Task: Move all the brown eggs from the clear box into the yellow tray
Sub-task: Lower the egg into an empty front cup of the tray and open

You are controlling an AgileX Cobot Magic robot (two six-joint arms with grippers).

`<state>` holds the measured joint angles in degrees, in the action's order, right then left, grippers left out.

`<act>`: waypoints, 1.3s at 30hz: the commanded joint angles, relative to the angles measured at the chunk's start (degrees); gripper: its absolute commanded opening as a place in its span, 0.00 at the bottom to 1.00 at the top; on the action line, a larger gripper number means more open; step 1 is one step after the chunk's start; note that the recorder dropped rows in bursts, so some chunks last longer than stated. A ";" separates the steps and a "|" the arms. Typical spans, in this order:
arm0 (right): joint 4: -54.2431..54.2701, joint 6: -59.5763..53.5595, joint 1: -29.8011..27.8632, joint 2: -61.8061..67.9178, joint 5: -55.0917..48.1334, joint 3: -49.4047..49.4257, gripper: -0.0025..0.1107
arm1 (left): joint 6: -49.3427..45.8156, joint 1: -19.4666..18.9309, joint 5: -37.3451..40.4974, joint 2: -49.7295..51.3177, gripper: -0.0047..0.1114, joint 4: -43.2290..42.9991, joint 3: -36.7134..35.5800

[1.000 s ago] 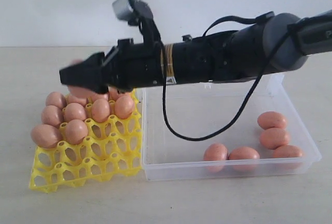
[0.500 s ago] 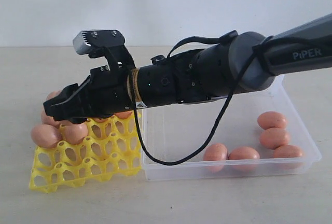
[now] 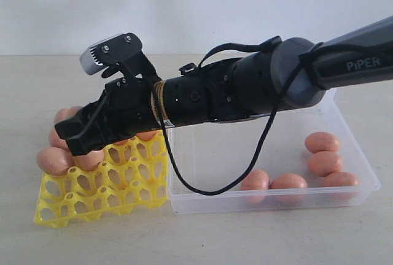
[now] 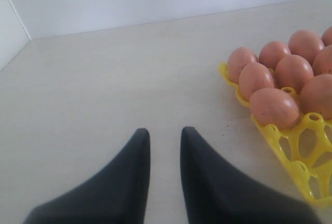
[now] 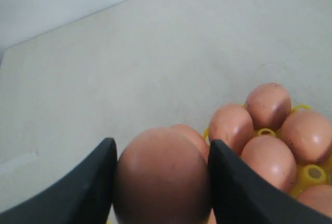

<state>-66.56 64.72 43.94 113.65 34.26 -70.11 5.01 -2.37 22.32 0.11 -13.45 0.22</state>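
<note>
My right gripper (image 3: 77,139) reaches across from the right and hangs low over the far left part of the yellow tray (image 3: 104,191), tilted down. In the right wrist view it is shut on a brown egg (image 5: 162,182), just above the eggs in the cups (image 5: 267,105). Several brown eggs (image 3: 54,161) fill the tray's back rows. Several more eggs (image 3: 322,142) lie at the right end of the clear box (image 3: 270,200). My left gripper (image 4: 165,133) is open and empty over bare table, beside the tray's corner (image 4: 295,154).
The clear box stands directly against the tray's right side. The front rows of tray cups (image 3: 123,185) hold nothing. A black cable (image 3: 202,188) loops down from the right arm into the box. A pale wall rises behind the table.
The right arm has swung down and left with the egg, from above the tray's back to low over its far left cups, tilting downward. The eggs in the box have not moved.
</note>
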 commanded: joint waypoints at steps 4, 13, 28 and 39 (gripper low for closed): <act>0.50 -2.11 0.04 -0.48 -0.33 -0.28 0.02 | 0.11 0.31 -0.41 -0.11 0.23 0.11 -0.22; 1.66 -3.21 0.04 0.86 -16.53 -0.28 0.02 | 0.11 0.30 -6.43 -0.11 0.23 0.11 -0.22; 2.24 -8.30 0.04 4.10 -15.03 -2.92 0.02 | 0.11 0.30 -6.33 -0.11 0.23 0.11 -0.22; 1.79 -6.52 0.04 6.45 -14.79 -5.43 0.02 | 0.11 0.30 -6.07 -0.11 0.23 0.11 -0.22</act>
<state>-64.83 57.35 43.94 120.56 19.19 -75.06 5.01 -2.37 16.36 0.11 -13.45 0.22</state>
